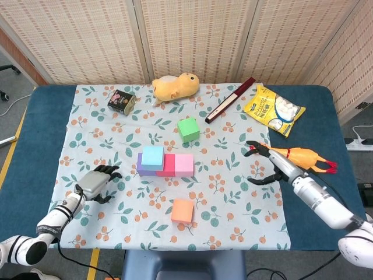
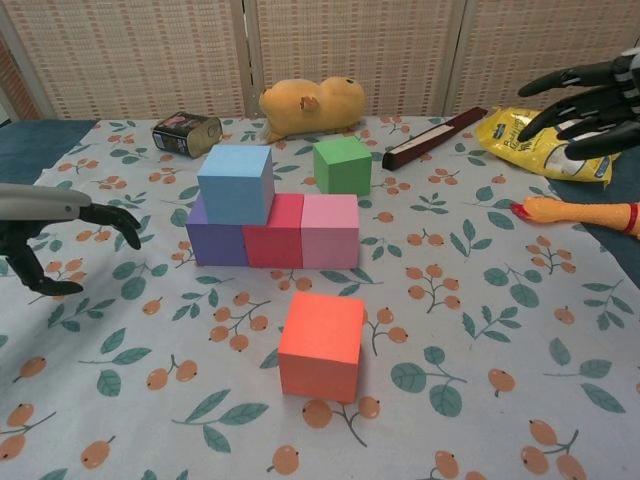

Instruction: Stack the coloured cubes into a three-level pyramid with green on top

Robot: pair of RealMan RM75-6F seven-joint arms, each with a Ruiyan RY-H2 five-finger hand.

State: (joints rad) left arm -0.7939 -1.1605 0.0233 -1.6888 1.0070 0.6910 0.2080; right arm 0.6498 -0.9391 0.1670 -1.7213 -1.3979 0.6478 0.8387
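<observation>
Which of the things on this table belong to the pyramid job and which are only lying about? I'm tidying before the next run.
Job: purple cube, red cube, pink cube, blue cube on the row's left end, orange cube, green cube.

Lying about: tin can, yellow plush toy, dark stick, yellow snack bag, rubber chicken.

- My head camera looks steeply down from high above, taking in the whole table [image 1: 35, 146].
- My chest camera sits low and close, facing forward across the floral cloth [image 2: 480, 330].
- Both share the cube row [image 1: 165, 164] [image 2: 272, 228].
</observation>
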